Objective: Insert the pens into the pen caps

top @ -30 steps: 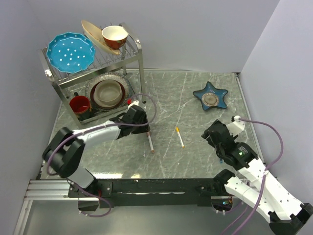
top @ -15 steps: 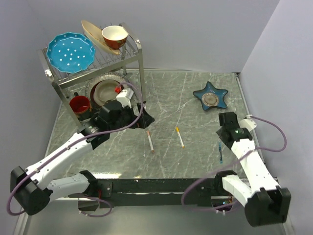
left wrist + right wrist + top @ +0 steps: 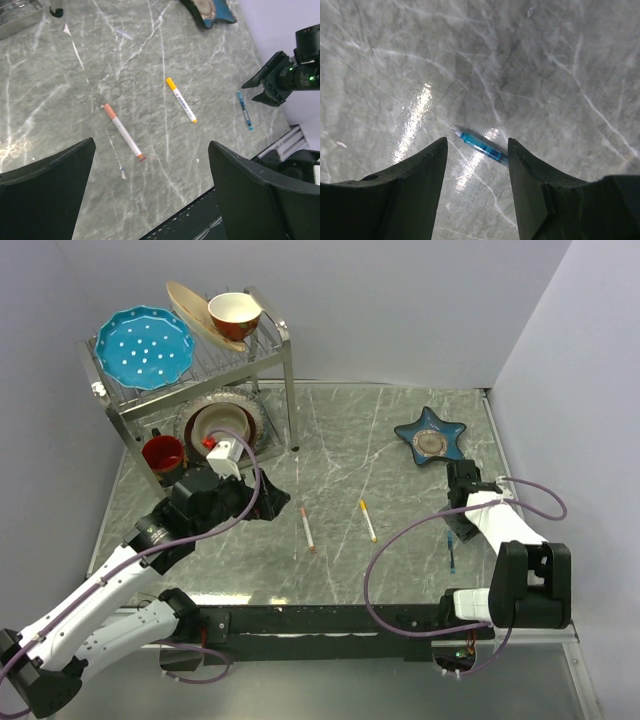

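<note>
Three pens lie on the marble table. The white pen with pinkish-red ends (image 3: 307, 529) (image 3: 122, 132) is left of centre, and the white pen with an orange end (image 3: 368, 521) (image 3: 181, 100) is beside it. The dark blue pen (image 3: 451, 551) (image 3: 484, 148) lies at the right. My left gripper (image 3: 271, 497) (image 3: 151, 145) hovers wide open and empty, left of the pinkish-red pen. My right gripper (image 3: 455, 520) (image 3: 477, 141) is open and points down over the blue pen, which lies between its fingers untouched. The pen caps are out of view as separate pieces.
A metal dish rack (image 3: 287, 350) with plates, bowls and a red mug stands at the back left. A blue star-shaped dish (image 3: 430, 437) sits at the back right. A small pale scrap (image 3: 124, 34) lies further back. The black front rail (image 3: 330, 620) borders the table.
My left arm pulled back leftward from the pinkish-red pen, its jaws now wide open. My right arm swung in over the blue pen, its jaws narrowing.
</note>
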You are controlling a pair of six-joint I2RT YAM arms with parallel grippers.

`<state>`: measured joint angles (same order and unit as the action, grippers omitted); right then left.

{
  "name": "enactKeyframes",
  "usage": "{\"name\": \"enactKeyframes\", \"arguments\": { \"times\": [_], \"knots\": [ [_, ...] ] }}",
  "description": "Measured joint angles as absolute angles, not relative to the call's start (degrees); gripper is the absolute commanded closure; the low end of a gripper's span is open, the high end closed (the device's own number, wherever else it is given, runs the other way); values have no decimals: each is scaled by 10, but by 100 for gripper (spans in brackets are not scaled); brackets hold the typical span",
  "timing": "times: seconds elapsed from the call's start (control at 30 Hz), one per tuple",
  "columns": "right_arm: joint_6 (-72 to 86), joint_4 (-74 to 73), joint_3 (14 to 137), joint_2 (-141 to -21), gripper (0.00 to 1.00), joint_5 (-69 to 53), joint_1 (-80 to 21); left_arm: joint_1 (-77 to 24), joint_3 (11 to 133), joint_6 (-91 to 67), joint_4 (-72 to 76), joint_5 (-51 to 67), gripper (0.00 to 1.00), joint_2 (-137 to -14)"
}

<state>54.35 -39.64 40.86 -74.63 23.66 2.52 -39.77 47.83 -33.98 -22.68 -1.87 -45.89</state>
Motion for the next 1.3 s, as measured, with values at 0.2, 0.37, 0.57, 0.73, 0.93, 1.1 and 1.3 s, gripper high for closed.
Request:
{"name": "enactKeyframes", "arguments": {
  "times": [0.2,0.37,0.57,0.73,0.93,1.1,1.3],
  "knots": [
    [514,-383,409,-756,43,215,25,-398,477,-321,-237,-21,1,-459],
    [478,-368,408,-756,43,192,21,-398,475,-314,-239,-18,1,-459],
    [449,-367,408,-768,45,182,11,-397,474,-309,-239,-18,1,-456],
    [438,-368,408,-795,46,181,8,-394,474,-309,-239,-18,1,-450],
    [436,-368,416,-822,55,185,3,-390,473,-309,-239,-15,1,-450],
    [431,-370,432,-843,66,199,-17,-387,473,-309,-239,-15,1,-447],
    [423,-365,433,-844,86,210,-42,-385,473,-309,-239,-14,1,-447]
  ]
}}
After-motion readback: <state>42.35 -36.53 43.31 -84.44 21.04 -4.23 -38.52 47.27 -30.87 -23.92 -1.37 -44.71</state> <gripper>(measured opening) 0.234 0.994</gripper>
